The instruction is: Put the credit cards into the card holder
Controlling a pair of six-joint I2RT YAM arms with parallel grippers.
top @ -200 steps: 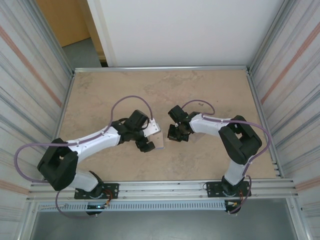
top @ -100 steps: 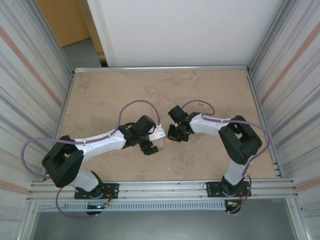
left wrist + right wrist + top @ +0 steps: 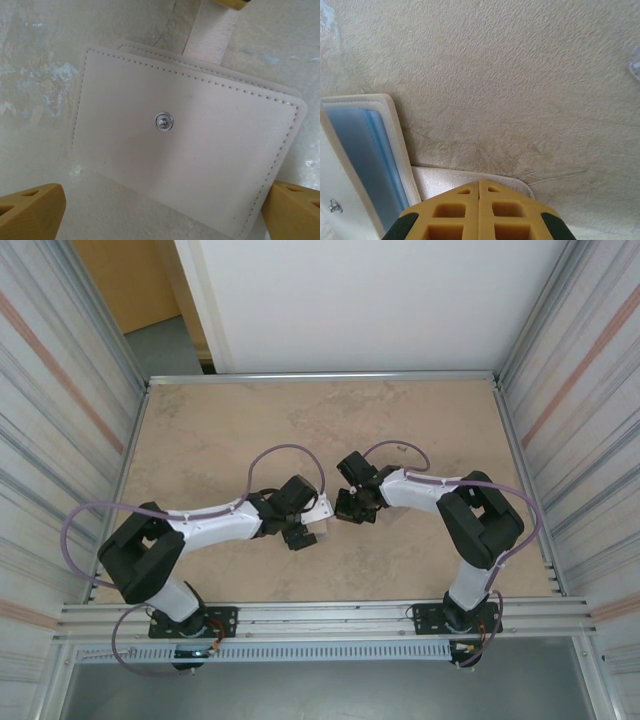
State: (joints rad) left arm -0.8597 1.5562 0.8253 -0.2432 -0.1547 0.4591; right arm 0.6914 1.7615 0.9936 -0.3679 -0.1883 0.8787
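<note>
Count: one card holder (image 3: 185,150), two grippers. Left gripper (image 3: 162,214): jaws spread wide, a fingertip just beside each near corner of the holder, gripping nothing. Holder lies flat on the table (image 3: 35,65), stud side up. Its snap tab (image 3: 212,30) leaves the holder's far edge and meets the right gripper (image 3: 479,210), whose jaws are closed. A pinch on the tab cannot be told.

Your card holder (image 3: 185,150) lies flat on the table (image 3: 220,430) near its middle, between the two arms. Your left claw (image 3: 161,209) hangs over it, one finger spread to either side. The snap tab (image 3: 212,30) runs out toward your right claw (image 3: 479,210), which sits fingers together on the tab's end.
</note>
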